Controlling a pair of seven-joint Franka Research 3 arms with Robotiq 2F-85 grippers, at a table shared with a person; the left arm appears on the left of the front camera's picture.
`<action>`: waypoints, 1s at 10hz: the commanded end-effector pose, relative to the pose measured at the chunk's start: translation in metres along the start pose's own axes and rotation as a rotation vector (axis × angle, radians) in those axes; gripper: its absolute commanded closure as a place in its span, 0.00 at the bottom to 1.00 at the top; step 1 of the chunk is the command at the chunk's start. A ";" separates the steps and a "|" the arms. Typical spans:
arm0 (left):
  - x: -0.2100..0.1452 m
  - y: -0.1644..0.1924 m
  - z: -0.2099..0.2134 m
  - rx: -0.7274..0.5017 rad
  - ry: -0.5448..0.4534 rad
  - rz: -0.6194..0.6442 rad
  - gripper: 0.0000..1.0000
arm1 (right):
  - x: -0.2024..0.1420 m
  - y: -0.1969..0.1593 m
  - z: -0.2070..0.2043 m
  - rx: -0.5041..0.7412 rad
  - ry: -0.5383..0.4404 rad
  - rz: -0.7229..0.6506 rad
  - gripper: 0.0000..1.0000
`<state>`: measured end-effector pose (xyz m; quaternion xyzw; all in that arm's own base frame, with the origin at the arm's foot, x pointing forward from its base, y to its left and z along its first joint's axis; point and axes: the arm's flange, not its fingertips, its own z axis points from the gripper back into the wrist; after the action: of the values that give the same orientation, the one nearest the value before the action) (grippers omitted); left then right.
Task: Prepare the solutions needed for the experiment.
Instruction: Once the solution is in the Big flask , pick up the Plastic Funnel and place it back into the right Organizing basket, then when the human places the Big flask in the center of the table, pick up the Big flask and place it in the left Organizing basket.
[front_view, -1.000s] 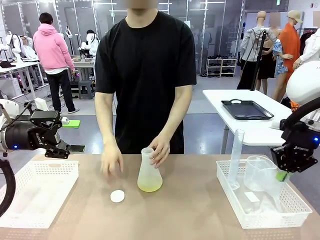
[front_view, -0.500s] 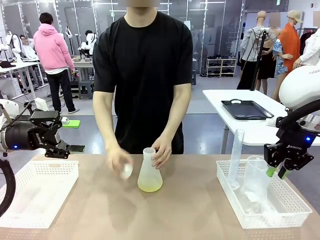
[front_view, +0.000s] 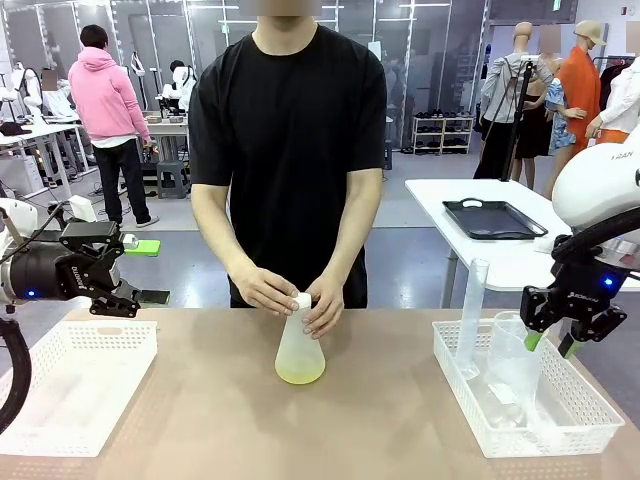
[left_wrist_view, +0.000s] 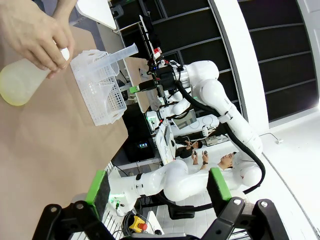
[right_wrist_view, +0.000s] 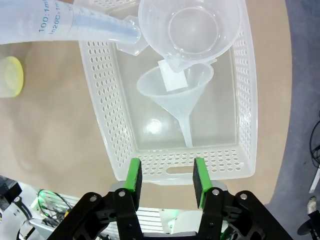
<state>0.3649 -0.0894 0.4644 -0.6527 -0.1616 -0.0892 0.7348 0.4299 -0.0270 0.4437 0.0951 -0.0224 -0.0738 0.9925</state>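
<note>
Front view | solutions (front_view: 299, 377) lie shallow in the flask (front_view: 299, 345) on the counter (front_view: 200, 420), the person's hands (front_view: 325, 308) steadying its neck for capping | your right claw (front_view: 550, 344) gapes empty over the basket (front_view: 462, 395) | left claw (front_view: 130, 272) likewise open.

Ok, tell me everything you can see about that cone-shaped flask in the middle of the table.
The flask is conical, with a wide base and a narrow neck, and looks like cloudy translucent plastic. It stands upright on the brown table. A shallow layer of pale yellow-green liquid lies at its bottom, and the rest looks empty. The person touches it at the top: one hand grips the neck, and the other hand holds a small white piece at the mouth.
</note>
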 end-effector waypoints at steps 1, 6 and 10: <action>0.000 -0.002 0.000 -0.010 0.005 0.004 0.00 | 0.000 -0.002 0.001 0.006 0.009 0.015 0.47; 0.000 -0.002 0.000 -0.010 0.005 0.004 0.00 | 0.000 -0.002 0.001 0.006 0.009 0.015 0.47; 0.000 -0.002 0.000 -0.010 0.005 0.004 0.00 | 0.000 -0.002 0.001 0.006 0.009 0.015 0.47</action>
<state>0.3649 -0.0894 0.4644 -0.6527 -0.1616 -0.0892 0.7348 0.4293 -0.0277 0.4434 0.0959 -0.0194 -0.0731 0.9925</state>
